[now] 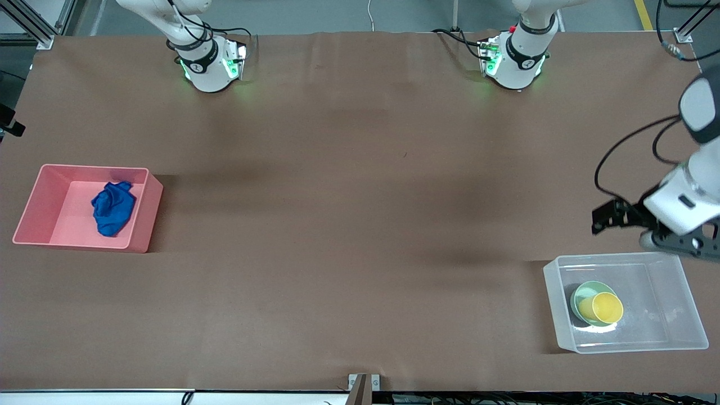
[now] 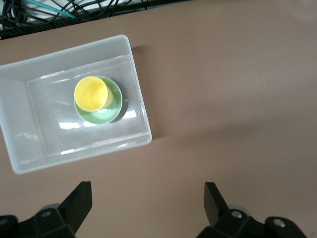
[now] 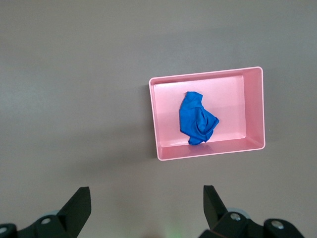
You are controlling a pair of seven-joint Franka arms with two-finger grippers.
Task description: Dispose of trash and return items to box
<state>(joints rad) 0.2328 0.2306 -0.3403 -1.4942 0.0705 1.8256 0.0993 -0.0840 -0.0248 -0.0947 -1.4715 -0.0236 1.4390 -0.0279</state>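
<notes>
Here, blue trash (image 1: 113, 208) lies in the pink bin (image 1: 34, 205), and the yellow cup (image 1: 606, 307) sits in the green bowl (image 1: 579, 295) inside the clear box (image 1: 680, 298), so sorting looks finished. The left gripper (image 2: 147, 198) hangs above the bench beside the box, the right gripper (image 3: 146, 198) above the bench near the bin; both are wide open, empty.

Blue trash (image 1: 113, 207), yellow cup (image 1: 606, 307), mint-green bowl (image 1: 580, 297)

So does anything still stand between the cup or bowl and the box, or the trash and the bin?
Nothing visible. The cup sits in the bowl inside the box; the trash lies in the bin. The left gripper is open above the table.
</notes>
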